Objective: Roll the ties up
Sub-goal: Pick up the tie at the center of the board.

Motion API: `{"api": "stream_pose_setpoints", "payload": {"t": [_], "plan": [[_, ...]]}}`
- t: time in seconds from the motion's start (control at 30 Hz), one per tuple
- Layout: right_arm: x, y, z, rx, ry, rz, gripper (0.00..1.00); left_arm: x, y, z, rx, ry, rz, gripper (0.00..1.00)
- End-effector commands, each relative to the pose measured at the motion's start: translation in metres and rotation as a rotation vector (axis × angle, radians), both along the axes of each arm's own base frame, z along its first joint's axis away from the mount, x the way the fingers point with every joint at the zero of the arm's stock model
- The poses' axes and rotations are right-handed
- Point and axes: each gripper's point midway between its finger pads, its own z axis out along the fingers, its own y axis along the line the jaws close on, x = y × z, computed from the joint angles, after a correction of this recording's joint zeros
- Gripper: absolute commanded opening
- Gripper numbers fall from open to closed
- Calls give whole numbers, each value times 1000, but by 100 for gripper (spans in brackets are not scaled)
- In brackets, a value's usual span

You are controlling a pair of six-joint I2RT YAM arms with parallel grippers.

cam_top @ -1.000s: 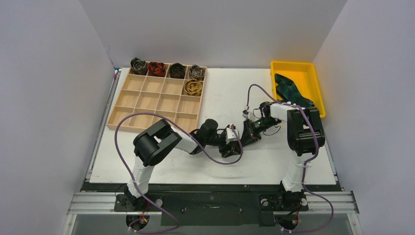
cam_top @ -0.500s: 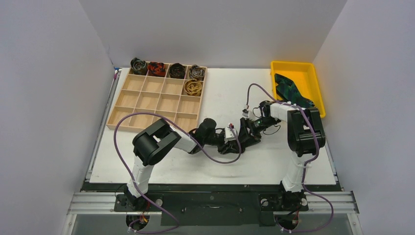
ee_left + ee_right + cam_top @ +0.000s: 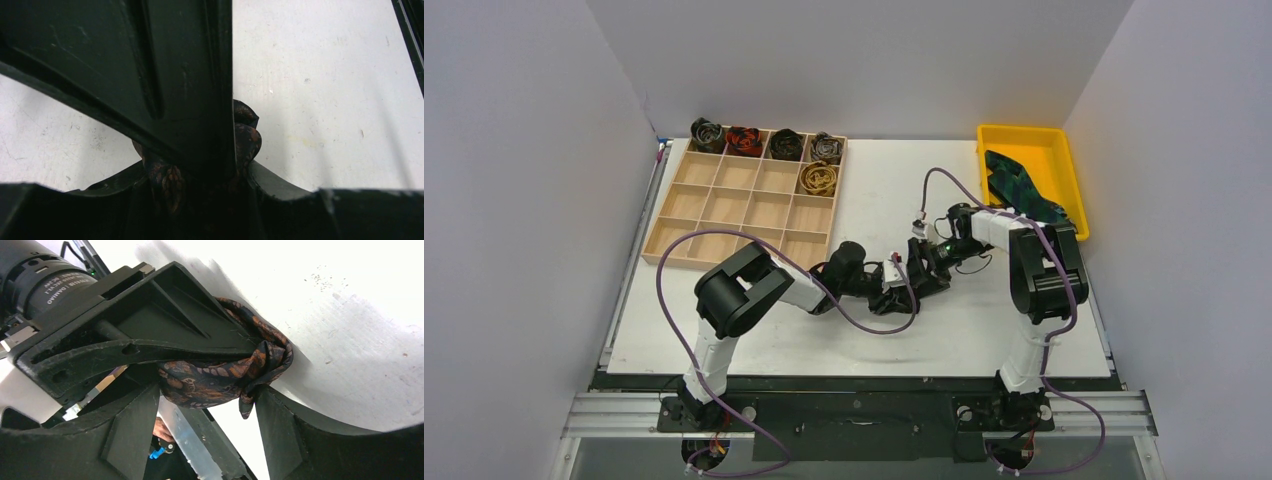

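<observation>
Pinched by the left tool (image 3: 893,297) alone, the right tool (image 3: 921,274) spread wide, the coiled tie (image 3: 220,375) was judged liable to unroll.

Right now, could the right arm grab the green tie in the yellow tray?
Not yet. The right gripper is open around the brown roll, the yellow tray sits on its side of the table, and the green tie lies uncovered. It must first back away from the brown roll in the left gripper.
</observation>
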Motion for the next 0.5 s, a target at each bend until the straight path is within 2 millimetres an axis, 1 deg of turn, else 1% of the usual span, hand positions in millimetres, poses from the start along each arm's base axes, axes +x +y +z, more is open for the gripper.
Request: {"api": "stream_pose_setpoints", "payload": {"t": [0.0, 0.03, 0.07, 0.1, 0.13, 0.17, 0.2, 0.23, 0.3, 0.33, 0.37, 0.4, 0.43, 0.47], "plan": [[6, 6, 4, -18, -73, 34, 58, -13, 19, -34, 100, 81, 2, 29], [7, 1, -4, -58, -69, 35, 55, -13, 19, -34, 101, 79, 1, 29], [6, -2, -9, -77, -67, 35, 46, -12, 19, -33, 100, 79, 1, 29], [7, -7, -16, -114, -65, 34, 41, -12, 19, -33, 100, 78, 0, 29], [6, -10, -20, -130, -58, 32, 27, -12, 20, -33, 100, 78, 1, 30], [6, -15, -26, -153, -48, 26, 19, -12, 20, -32, 99, 78, 1, 31], [6, -18, -28, -162, -44, 23, 4, -12, 20, -32, 98, 77, 1, 33], [6, -21, -31, -172, -39, 16, 1, -11, 20, -31, 96, 75, 3, 34], [6, -23, -31, -173, -38, 11, 0, -10, 20, -27, 88, 69, 10, 45], [7, -24, -29, -170, -45, 8, 0, -8, 19, -20, 76, 60, 13, 57], [7, -23, -26, -162, -55, 8, 0, -6, 19, -18, 74, 54, 23, 62], [8, -23, -22, -154, -67, 8, 0, -3, 18, -9, 62, 43, 32, 72], [8, -22, -20, -151, -77, 9, 0, 0, 19, -4, 59, 36, 48, 76], [10, -21, -14, -142, -96, 10, 0, 2, 19, 5, 54, 32, 56, 84]]}}
